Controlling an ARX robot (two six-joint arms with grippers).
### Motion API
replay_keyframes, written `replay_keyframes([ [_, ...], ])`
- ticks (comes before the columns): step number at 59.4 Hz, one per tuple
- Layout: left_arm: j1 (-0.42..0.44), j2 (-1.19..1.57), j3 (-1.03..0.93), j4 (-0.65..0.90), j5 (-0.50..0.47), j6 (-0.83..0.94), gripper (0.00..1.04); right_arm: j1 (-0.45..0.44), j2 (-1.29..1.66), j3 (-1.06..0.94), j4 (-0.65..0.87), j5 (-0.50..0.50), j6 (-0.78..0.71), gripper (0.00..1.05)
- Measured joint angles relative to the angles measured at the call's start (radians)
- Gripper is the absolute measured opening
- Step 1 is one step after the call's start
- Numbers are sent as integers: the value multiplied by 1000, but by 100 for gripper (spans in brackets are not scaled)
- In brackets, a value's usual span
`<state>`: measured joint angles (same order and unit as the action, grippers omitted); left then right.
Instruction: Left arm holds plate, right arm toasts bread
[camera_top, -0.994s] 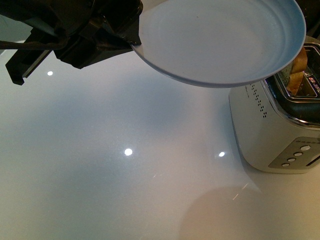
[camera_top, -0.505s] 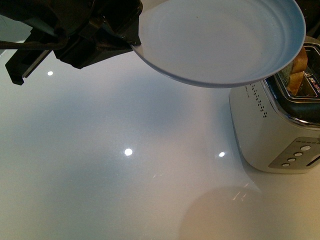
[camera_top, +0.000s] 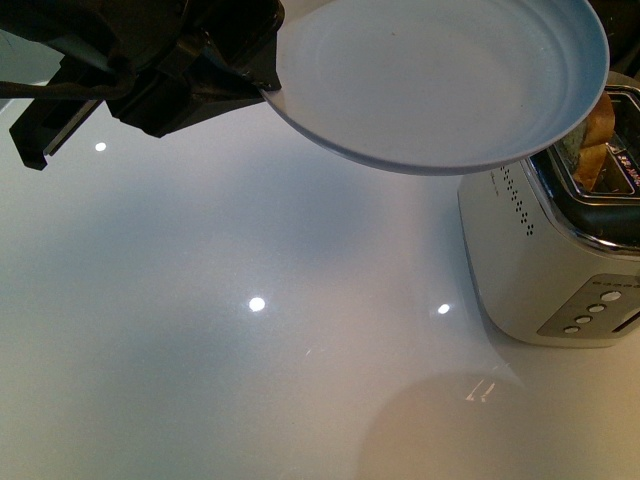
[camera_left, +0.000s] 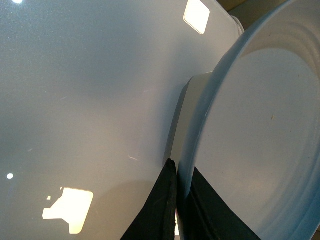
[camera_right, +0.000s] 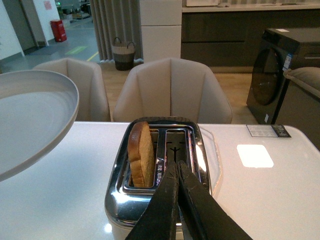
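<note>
While left gripper (camera_left: 176, 200) clamps the plate (camera_top: 440, 80) rim at its 9 o'clock edge, bread (camera_right: 139, 157) sits in the toaster (camera_top: 540, 260).
Front view: plate held aloft at 12–1 o'clock, rim overlapping the toaster at 3 o'clock; bread top pokes from one slot just past that rim. Open white tabletop (camera_top: 200, 330) spans 6 to 9 o'clock. Meanwhile right gripper (camera_right: 177, 172) is pressed closed, empty, tips over the neighbouring slot.
</note>
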<state>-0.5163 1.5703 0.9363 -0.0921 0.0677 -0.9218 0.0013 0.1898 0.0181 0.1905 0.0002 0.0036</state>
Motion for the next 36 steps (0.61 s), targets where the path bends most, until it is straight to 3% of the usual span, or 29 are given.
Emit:
replay_keyframes([
  [4, 0, 0, 0, 0, 0, 0, 3, 0, -14, 0, -14, 0, 0, 2],
  [11, 0, 0, 0, 0, 0, 0, 3, 0, -151, 0, -177, 2, 0, 2],
  [24, 0, 0, 0, 0, 1, 0, 3, 0, -182, 0, -189, 0, 0, 2],
  [29, 0, 0, 0, 0, 0, 0, 3, 0, -183, 0, -189, 0, 0, 14],
  [36, 0, 0, 0, 0, 0, 0, 3, 0, -183, 0, -189, 0, 0, 38],
])
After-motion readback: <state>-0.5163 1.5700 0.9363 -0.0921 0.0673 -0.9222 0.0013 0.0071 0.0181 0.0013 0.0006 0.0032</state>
